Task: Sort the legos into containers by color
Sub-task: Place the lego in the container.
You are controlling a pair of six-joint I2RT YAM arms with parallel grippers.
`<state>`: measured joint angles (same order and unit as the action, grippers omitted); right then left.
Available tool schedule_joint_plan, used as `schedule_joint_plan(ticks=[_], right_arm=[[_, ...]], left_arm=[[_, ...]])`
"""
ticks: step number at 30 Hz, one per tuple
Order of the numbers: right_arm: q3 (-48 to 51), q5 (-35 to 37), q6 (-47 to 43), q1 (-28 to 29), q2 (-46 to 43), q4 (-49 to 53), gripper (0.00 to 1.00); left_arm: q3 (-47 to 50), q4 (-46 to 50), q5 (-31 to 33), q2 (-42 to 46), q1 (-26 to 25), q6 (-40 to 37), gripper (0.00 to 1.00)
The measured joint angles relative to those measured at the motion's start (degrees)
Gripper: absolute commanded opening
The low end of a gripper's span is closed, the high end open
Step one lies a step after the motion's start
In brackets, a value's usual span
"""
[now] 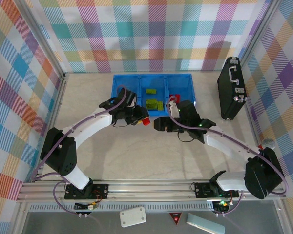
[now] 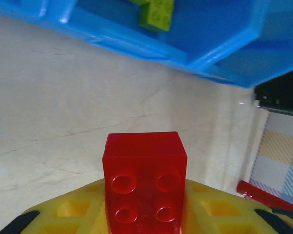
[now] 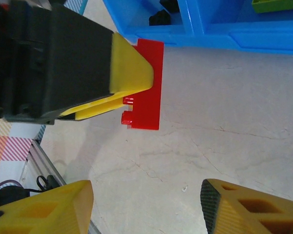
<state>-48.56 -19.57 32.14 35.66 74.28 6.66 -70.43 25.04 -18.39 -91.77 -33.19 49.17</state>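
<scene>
The left gripper (image 1: pixel 140 119) clamps a red lego (image 1: pixel 146 121) between its yellow fingers (image 2: pixel 68 209), just off the near wall of the blue bin (image 1: pixel 118 80) that sits midway along the table's (image 1: pixel 88 156) far edge. In the left wrist view the brick (image 2: pixel 144 185) faces the camera studs-up, four round studs showing, pinched on both flanks.

From the right wrist view, the left gripper (image 3: pixel 136 95) holds the same brick (image 3: pixel 147 68) by one end, the other end pointing away from the bin.

The right gripper (image 1: pixel 158 123) hovers near the brick on its right side, over the middle of the table, its jaws spread wide and holding nothing (image 3: pixel 146 209).

Inside the bin, lime-green legos (image 1: pixel 154 103) lie in the middle compartment, another red lego (image 1: pixel 174 97) rests in the right-hand one, and black legos (image 3: pixel 162 15) sit in a compartment seen past the held brick.

A black case (image 1: pixel 232 87) stands by the table's far right corner. A red stick (image 2: pixel 263 197) lies on the table by its right edge.
</scene>
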Motion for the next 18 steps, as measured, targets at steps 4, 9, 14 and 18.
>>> schedule_joint_plan(ticks=[4,9,14,18], right_arm=[[-1.0,-0.8,0.0,0.0,2.4,-1.5,0.57],[-1.8,-1.1,0.0,0.0,3.4,-3.1,0.51],[-2.5,-1.1,0.0,0.0,4.0,-4.3,0.44],[-2.5,-1.1,0.0,0.0,4.0,-5.0,0.38]], left_arm=[[-1.7,-1.0,-0.7,0.0,-1.2,1.6,0.36],[-3.1,-1.5,-1.3,0.2,-2.4,2.7,0.36],[-3.1,-1.4,-1.6,1.0,-3.2,3.2,0.36],[-3.1,-1.5,-1.5,1.6,-3.2,3.6,0.36]])
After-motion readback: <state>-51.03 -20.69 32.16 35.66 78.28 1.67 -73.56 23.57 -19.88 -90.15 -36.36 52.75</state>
